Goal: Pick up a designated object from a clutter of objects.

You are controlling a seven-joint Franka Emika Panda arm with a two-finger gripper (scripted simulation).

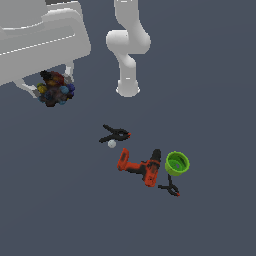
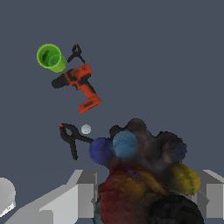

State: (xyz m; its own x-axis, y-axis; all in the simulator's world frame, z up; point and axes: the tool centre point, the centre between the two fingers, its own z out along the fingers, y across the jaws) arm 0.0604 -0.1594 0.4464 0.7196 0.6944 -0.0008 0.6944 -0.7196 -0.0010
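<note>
The designated object (image 1: 55,89), a dark knobbly clump of tiny balls with red, yellow and blue spots, hangs high above the floor at the exterior view's upper left. My gripper (image 1: 49,86) is shut on it, a white finger on each side. In the wrist view the clump (image 2: 144,170) fills the foreground between the grey fingers (image 2: 76,192), and both fingers show on either side of it. The rest of the clutter lies far below on the floor.
On the floor lie a red-orange and black drill (image 1: 141,167), a green cup (image 1: 177,163), a black clamp (image 1: 116,134), a small white ball (image 1: 112,144) and a smaller clamp (image 1: 170,189). The arm's white base (image 1: 128,85) stands behind them.
</note>
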